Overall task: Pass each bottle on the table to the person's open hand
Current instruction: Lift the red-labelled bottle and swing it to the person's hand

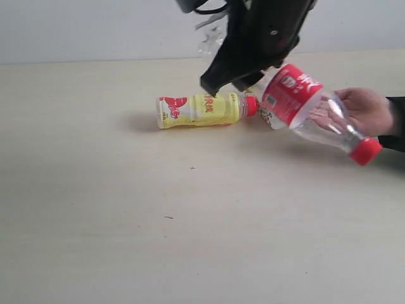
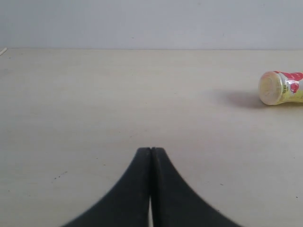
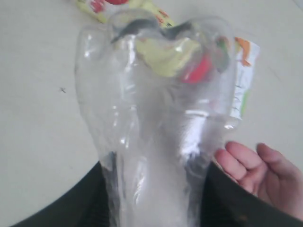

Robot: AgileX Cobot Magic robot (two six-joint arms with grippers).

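**A:** What could spoil the handover from here?

**B:** The right gripper point(image 1: 231, 75) pinches the clear bottle point(image 1: 304, 101) across its body, and the thin wall looks squeezed in. The bottle hangs tilted, red cap lowest, toward the table's point(image 1: 126, 221) right edge, with its neck at the person's hand point(image 1: 366, 111). That hand is open, with no grasp evident. If the gripper releases early, the bottle would likely drop and roll.

**A:** Anything else?

**B:** The yellow bottle point(image 1: 202, 109) lies on its side toward the far edge, its cap just beside the held bottle's red label. A careless swing might knock it away. The left gripper point(image 2: 150, 158) has its fingers pressed together on nothing.

**A:** And the surroundings?

**B:** Pale wood grain with a few dark specks, and a plain light wall point(image 1: 95, 28) behind.
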